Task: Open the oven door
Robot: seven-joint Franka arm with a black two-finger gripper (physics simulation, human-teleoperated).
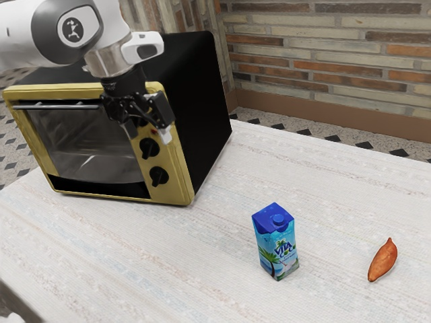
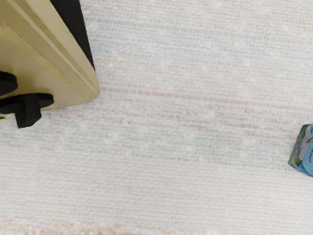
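Observation:
My gripper (image 1: 149, 133) hangs in front of the upper part of the oven's control panel, to the exterior view's right of the door, with its fingers apart and nothing seen between them. The black oven (image 1: 202, 87) has a gold front. Its glass door (image 1: 87, 148) stands upright and shut, with a bar handle (image 1: 57, 105) along the top; the handle's end near my hand is partly covered by it. Two black knobs, the lower one (image 1: 159, 175) clearest, sit below the gripper. In the wrist view, the oven's gold corner (image 2: 63, 73) and a black knob (image 2: 29, 108) appear.
A blue drink carton (image 1: 275, 242) stands on the white-covered table (image 1: 202, 269), with a reddish-brown sweet potato (image 1: 383, 260) farther to the exterior view's right. Part of the carton (image 2: 304, 152) also appears in the wrist view. A brick wall (image 1: 330, 60) rises behind the table.

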